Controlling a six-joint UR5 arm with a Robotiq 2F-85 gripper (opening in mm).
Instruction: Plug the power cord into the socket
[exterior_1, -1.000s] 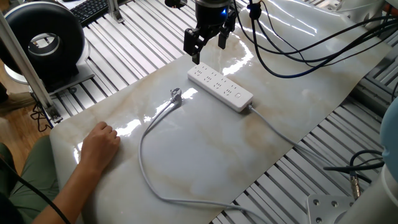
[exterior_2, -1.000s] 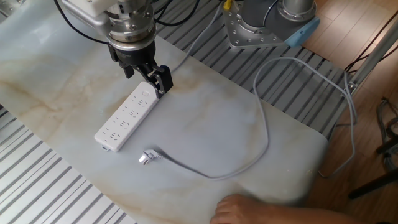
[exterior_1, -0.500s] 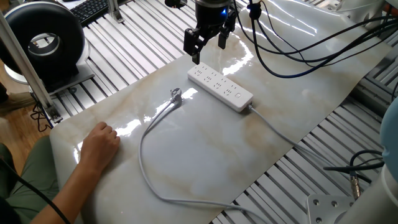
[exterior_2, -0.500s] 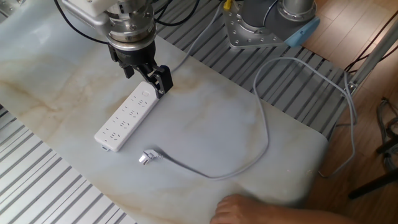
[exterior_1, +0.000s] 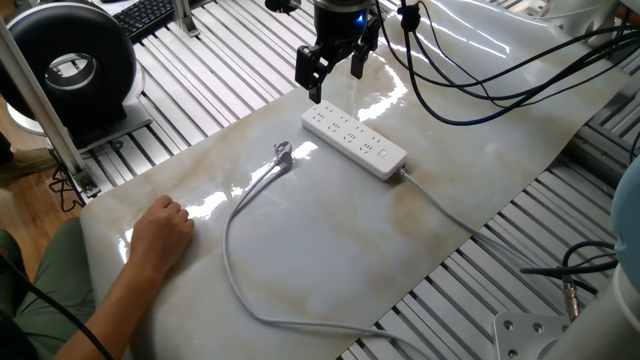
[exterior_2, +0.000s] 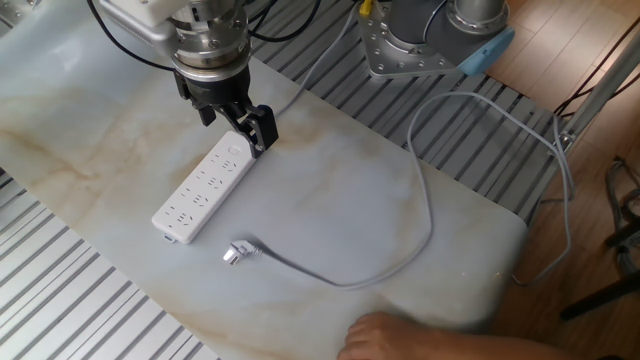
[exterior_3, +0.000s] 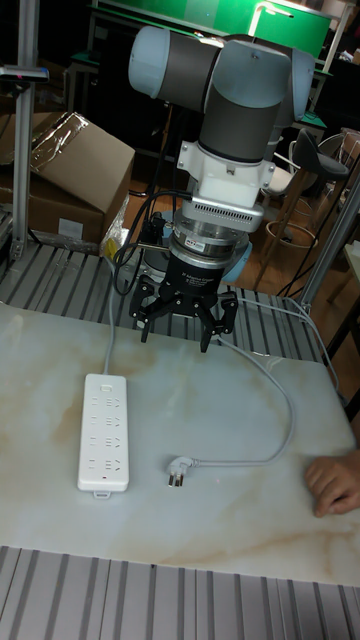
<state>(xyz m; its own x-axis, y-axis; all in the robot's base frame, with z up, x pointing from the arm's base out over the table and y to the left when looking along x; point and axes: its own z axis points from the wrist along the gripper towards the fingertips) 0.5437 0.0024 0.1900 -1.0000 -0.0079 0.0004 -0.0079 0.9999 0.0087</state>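
Note:
The socket (exterior_1: 355, 142) (exterior_2: 203, 188) (exterior_3: 104, 430) is a white power strip lying flat on the marble table. The power cord (exterior_1: 228, 250) (exterior_2: 400, 262) (exterior_3: 283, 405) curves loosely across the table. Its grey plug (exterior_1: 283, 152) (exterior_2: 236, 252) (exterior_3: 180, 470) lies beside the strip, a short way from the strip's end and untouched. My gripper (exterior_1: 333, 72) (exterior_2: 235, 125) (exterior_3: 178, 328) hangs open above the table near one end of the strip, with nothing between its fingers. It is well apart from the plug.
A person's hand (exterior_1: 160, 230) (exterior_2: 400, 338) (exterior_3: 335, 485) rests on the table near the cord. The strip's own grey cable (exterior_1: 450, 215) runs off the table edge. A black round device (exterior_1: 70, 65) and a cardboard box (exterior_3: 70, 170) stand off the table.

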